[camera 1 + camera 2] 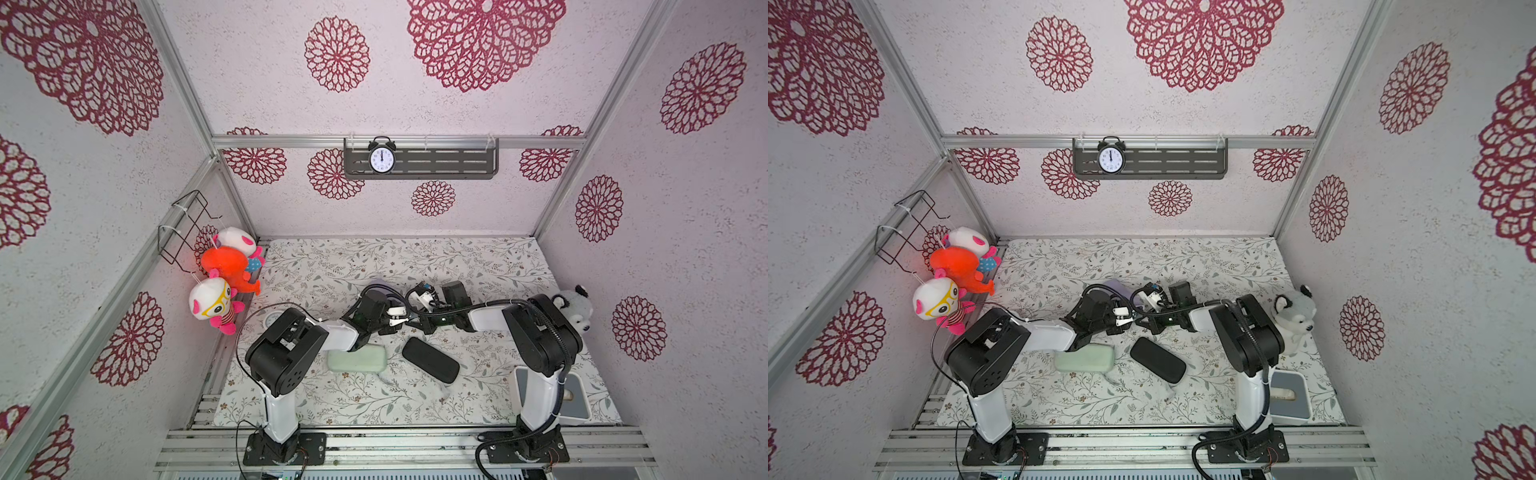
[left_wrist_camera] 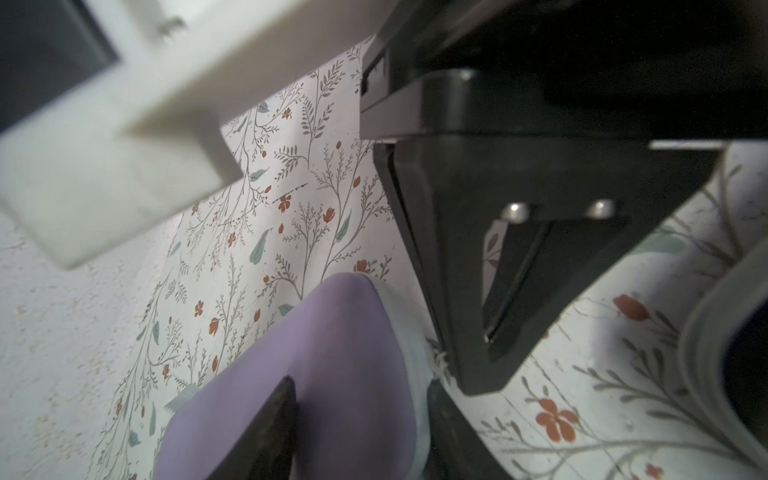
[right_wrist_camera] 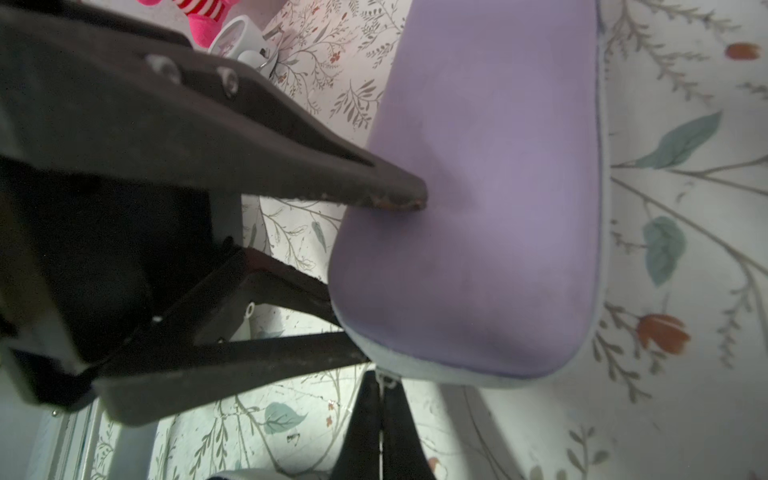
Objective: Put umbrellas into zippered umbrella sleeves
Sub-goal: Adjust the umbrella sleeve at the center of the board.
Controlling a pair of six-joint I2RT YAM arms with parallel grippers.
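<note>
The lilac sleeve (image 3: 490, 187) looks soft and padded. The shell makes a small dimple where a finger presses it, so I judge it light and easy to squash, with a smooth cloth that may slide. A good place to take it is across the shell near one rounded end, shell and grey zip edge together. The zip itself must be moved by its zip pull (image 3: 388, 380), which is tiny and hard (if it slips out, one must search for it again).

The sleeve lies flat on the flowered surface (image 1: 415, 257), about in the middle. It is farther from the arm bases than the mint green sleeve (image 1: 357, 359) and the black sleeve (image 1: 430, 359), which both lie closed with no pincer at them. In both top views the two arms cover almost all of the lilac one.

The left pincer (image 3: 384, 276) is part open around the lilac sleeve near its rounded end: one finger (image 3: 374, 187) rests on top of the shell and the other meets the grey edge lower down. The right pincer (image 3: 380, 388) is clenched, with its tips together at the border of that end. The zip pull sits right at the tips and seems to be pinched between them. No umbrella is visible outside, and whether one is inside the lilac sleeve I cannot tell.
</note>
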